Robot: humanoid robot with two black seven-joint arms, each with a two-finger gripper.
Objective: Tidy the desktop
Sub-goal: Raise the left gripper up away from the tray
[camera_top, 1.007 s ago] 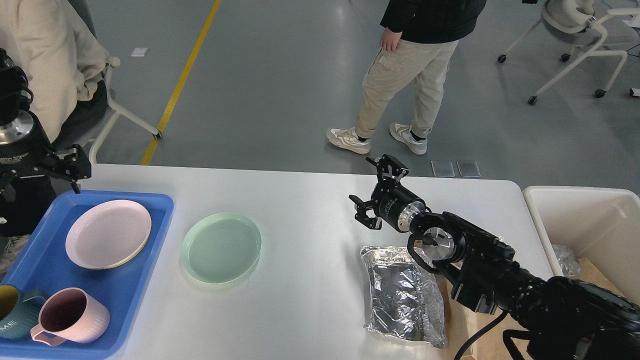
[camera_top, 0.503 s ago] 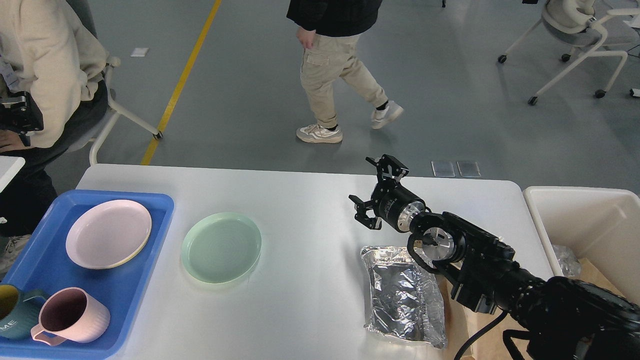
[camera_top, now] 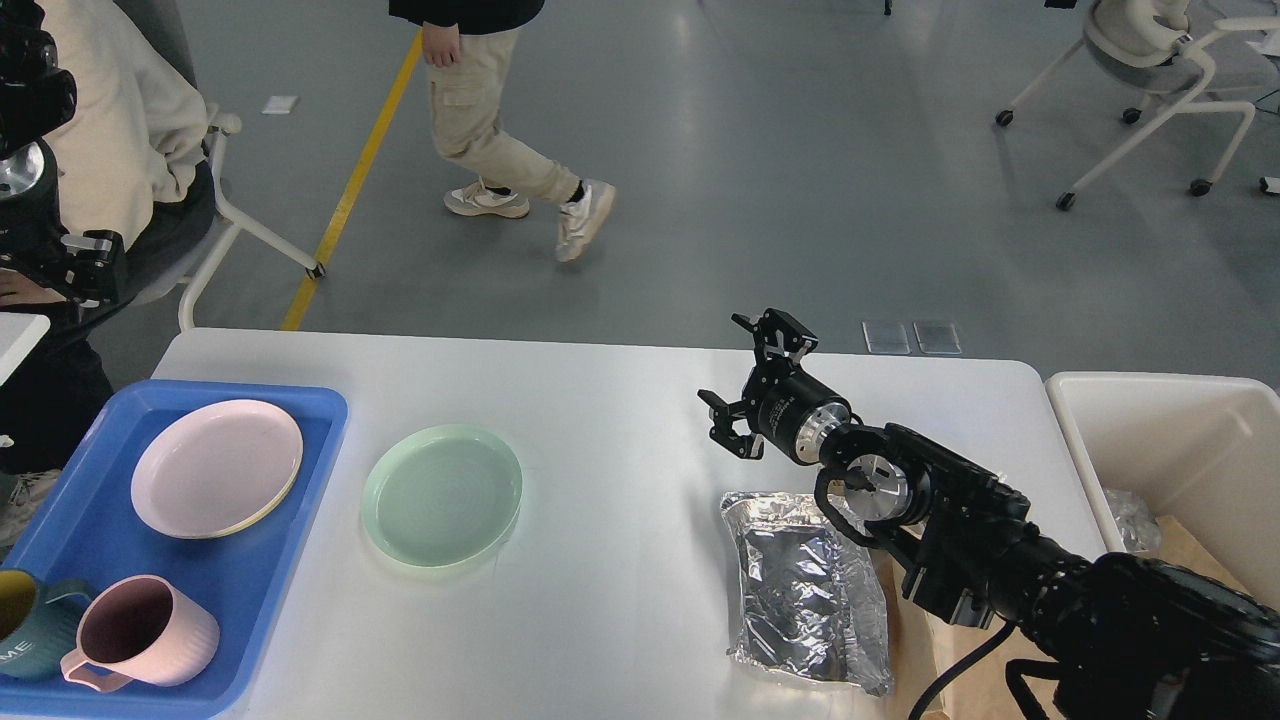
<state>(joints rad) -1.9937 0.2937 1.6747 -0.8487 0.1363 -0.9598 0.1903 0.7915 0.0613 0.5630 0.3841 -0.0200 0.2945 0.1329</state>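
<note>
Nearest, at left: pink mug on blue tray. Right: silver foil bag flat on the desktop, which fills the near view. Farther: green plate. Right of it, right gripper, spread wide, empty. Far left: left gripper, spread unclear.

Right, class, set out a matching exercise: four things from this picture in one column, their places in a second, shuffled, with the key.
Things:
1. round pink plate
2. round pale green plate
3. crinkled silver foil bag
4. pink mug

Places:
A. bare white desktop, beside the blue plastic tray
B. tray's near end
C. tray's far end
D. under the right arm

Pairs: 1-C, 2-A, 3-D, 4-B
</note>
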